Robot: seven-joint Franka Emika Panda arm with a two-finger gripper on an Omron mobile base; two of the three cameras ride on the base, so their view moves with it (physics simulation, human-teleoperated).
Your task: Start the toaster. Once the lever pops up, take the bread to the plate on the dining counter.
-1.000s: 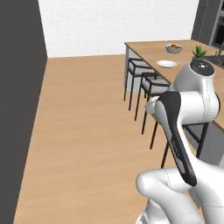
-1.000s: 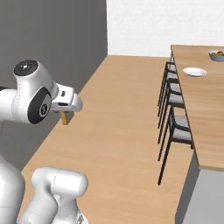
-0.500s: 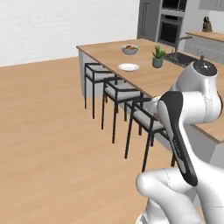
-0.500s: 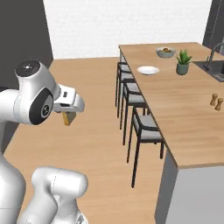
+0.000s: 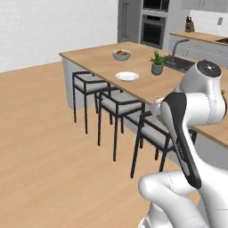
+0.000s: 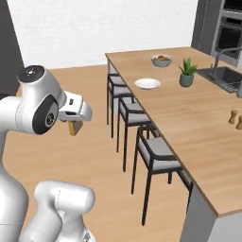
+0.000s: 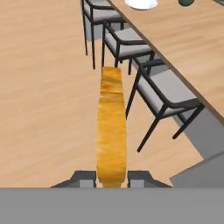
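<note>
We are carrying the bread (image 7: 111, 127), a square slice with a golden-brown crust edge, toward the dining counter (image 6: 189, 113), a long light-wood island top. Our two-finger gripper (image 7: 112, 177) is clamped shut on the slice, which stands edge-on between the dark tips in the hand view and hangs below the white hand in the right base view (image 6: 72, 127).

Reading the right base view left to right: the arm with the bread, then open wooden floor, then a row of three black-framed stools with grey seats (image 6: 153, 151) tucked along the counter's near side. On the counter, the flat round white plate (image 6: 147, 84) lies near the far end, well apart from the bread. Beyond it sits a grey-white bowl of fruit (image 6: 161, 60), to its right a small potted green plant (image 6: 187, 73), then a dark inset sink with a tall faucet (image 6: 222, 59).

To do this step well, we judge the base should close in on the plate's end, keeping the grip firm and the slice raised above the counter edge. The stools line the approach and could catch the base or arm; the bowl and plant stand clear of the plate.
</note>
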